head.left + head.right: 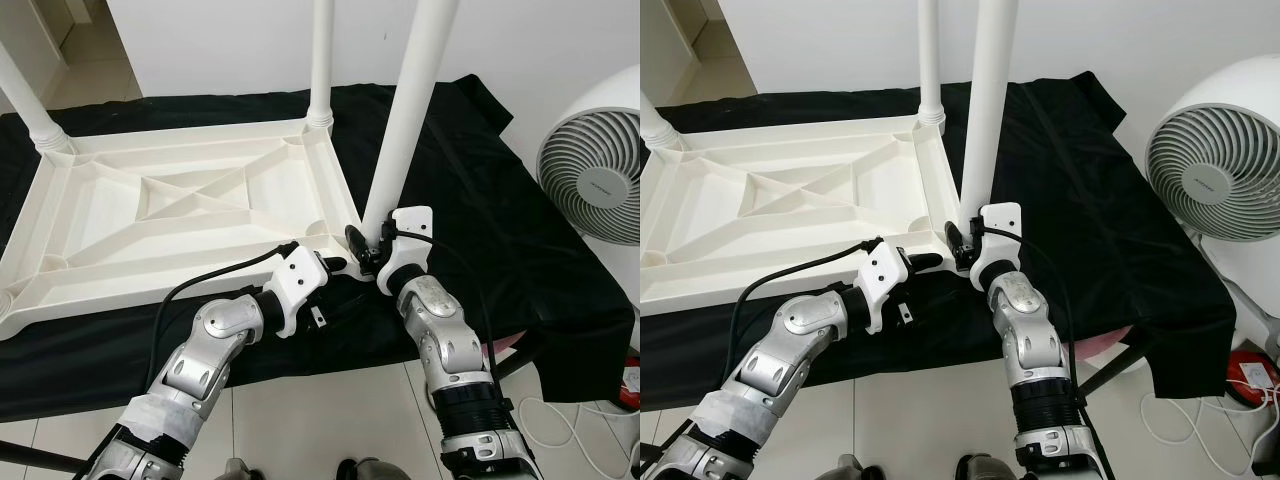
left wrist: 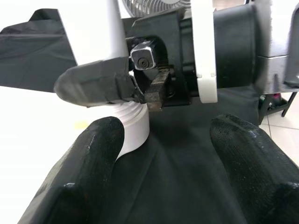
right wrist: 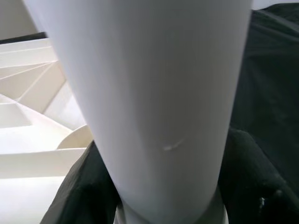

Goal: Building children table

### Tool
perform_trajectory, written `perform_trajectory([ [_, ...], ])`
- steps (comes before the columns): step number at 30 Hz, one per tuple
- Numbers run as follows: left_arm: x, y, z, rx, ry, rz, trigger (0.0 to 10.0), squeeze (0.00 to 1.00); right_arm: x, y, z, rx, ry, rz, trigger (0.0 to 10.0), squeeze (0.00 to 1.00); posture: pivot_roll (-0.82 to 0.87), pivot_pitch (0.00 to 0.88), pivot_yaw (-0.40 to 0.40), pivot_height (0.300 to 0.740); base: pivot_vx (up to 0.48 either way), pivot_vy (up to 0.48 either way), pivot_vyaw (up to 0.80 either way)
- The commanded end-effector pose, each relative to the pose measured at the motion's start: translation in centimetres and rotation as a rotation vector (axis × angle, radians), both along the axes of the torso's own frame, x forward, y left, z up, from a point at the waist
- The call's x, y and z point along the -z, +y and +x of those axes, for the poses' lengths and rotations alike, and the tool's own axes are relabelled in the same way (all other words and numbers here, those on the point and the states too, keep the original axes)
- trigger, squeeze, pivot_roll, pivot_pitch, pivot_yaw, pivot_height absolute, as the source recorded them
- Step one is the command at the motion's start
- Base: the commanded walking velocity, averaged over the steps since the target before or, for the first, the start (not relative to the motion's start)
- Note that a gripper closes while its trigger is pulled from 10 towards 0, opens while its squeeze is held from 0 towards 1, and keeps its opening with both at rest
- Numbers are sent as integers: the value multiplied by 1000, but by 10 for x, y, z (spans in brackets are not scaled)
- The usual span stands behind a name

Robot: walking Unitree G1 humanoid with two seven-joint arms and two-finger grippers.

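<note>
A white plastic children's table [image 1: 190, 215] lies upside down on a black cloth [image 1: 470, 210]. Two legs stand up at its far corners [image 1: 320, 60] [image 1: 28, 108]. A third white leg [image 1: 405, 110] rises from the near right corner, tilted slightly. My right gripper [image 1: 368, 248] is shut on the base of this leg, and its black fingers [image 3: 79, 186] hug both sides of the tube. My left gripper [image 1: 335, 266] is open just to the left of that corner, low over the cloth. Its fingers [image 2: 88, 158] point at the leg's white collar [image 2: 133, 126] without touching it.
A white floor fan [image 1: 595, 165] stands close on the right. The cloth's front edge drops to tiled floor [image 1: 330, 410]. A red object [image 1: 1250, 375] and white cables lie on the floor at the far right. A white wall is behind the table.
</note>
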State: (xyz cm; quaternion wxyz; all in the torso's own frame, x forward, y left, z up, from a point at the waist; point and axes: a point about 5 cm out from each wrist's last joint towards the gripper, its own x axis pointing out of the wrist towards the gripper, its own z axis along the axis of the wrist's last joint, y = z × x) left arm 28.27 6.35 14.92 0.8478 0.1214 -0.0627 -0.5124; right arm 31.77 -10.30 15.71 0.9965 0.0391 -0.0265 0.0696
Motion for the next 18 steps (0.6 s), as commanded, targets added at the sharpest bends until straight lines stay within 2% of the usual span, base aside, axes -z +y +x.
perform_trajectory([
  [1,3,-1,-2,17,19,9,10000,0,4,-10,-6,136,22,17,10000,0,-138,117,37,740,0,0,0],
  [10,3,0,-2,21,20,11,10000,0,-5,-15,-10,203,11,-13,10000,35,-143,122,42,740,0,0,0],
  [11,2,0,-1,20,18,11,10000,0,-7,-18,-10,222,5,-8,10000,1000,-143,122,42,740,0,0,0],
  [16,2,0,-1,19,15,10,10000,0,-9,-24,-9,237,-13,-4,10000,1000,-141,117,40,740,0,0,0],
  [18,2,0,-1,19,15,10,10000,0,-9,-27,-8,206,-25,-9,10000,1000,-141,114,39,740,0,0,0],
])
